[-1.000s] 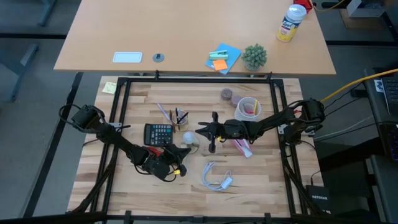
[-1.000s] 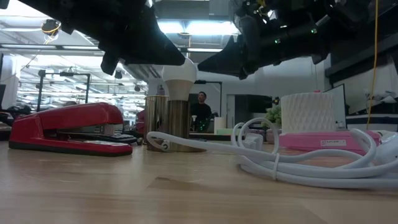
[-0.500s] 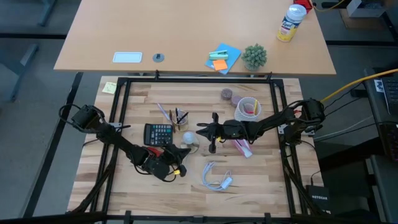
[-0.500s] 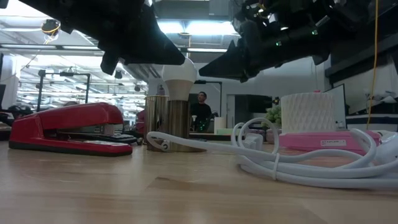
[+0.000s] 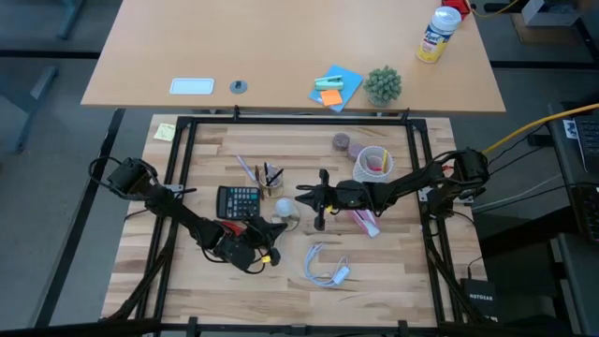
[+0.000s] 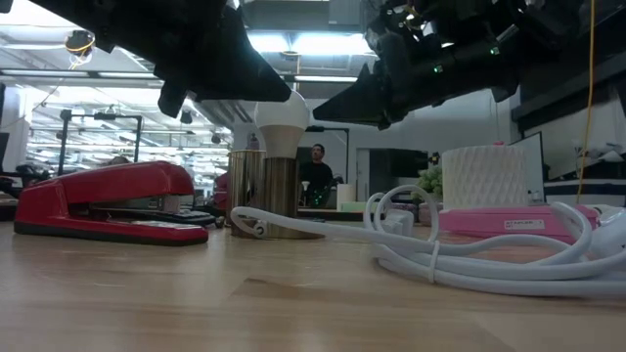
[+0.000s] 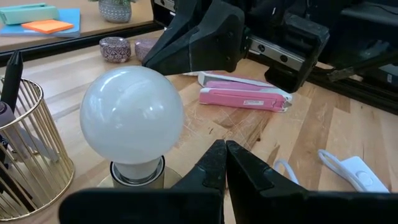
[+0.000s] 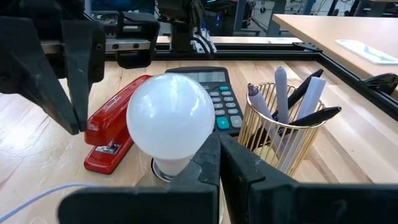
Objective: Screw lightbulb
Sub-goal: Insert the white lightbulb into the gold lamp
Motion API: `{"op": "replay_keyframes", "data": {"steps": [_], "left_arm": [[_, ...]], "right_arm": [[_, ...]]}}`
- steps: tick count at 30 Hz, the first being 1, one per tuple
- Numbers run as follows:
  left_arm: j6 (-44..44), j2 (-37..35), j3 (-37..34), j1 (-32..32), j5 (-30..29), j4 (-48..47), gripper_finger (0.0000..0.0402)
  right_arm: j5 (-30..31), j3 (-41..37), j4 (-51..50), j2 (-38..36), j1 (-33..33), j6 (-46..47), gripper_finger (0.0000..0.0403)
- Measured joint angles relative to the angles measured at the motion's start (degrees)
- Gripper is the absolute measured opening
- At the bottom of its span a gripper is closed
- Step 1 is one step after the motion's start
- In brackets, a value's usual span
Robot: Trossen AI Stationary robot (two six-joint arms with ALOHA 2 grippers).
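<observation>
The frosted-white lightbulb (image 5: pixel 284 208) stands upright with its screw end in a round socket base (image 6: pixel 279 200) at the table's middle. It also shows in the left wrist view (image 7: pixel 132 115) and the right wrist view (image 8: pixel 171 121). My left gripper (image 7: pixel 224 147) is shut and stands just near and left of the bulb, apart from it. My right gripper (image 8: pixel 217 142) is shut and comes level from the table's right, with its tips (image 5: pixel 301 198) right beside the bulb's globe. My right gripper's shut fingertips (image 8: pixel 211 149) lie against the edge of the bulb's globe (image 8: pixel 202 134) in its wrist view. I cannot tell whether they touch it.
A gold wire pen cup (image 5: pixel 269 178), a black calculator (image 5: pixel 239 199) and a red stapler (image 6: pixel 98 200) crowd the bulb's far and left sides. A looped white cable (image 5: pixel 323 265) lies nearer. A pink stapler (image 7: pixel 242 98) and a white cup (image 5: pixel 374 164) are to the right.
</observation>
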Motion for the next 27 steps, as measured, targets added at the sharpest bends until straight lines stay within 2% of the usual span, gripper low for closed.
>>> {"op": "replay_keyframes", "data": {"steps": [27], "left_arm": [[0.00,0.00,0.00,0.05,-0.02,0.00,0.0004]], "right_arm": [[-0.04,0.00,0.02,-0.02,0.00,-2.18,0.0008]]}}
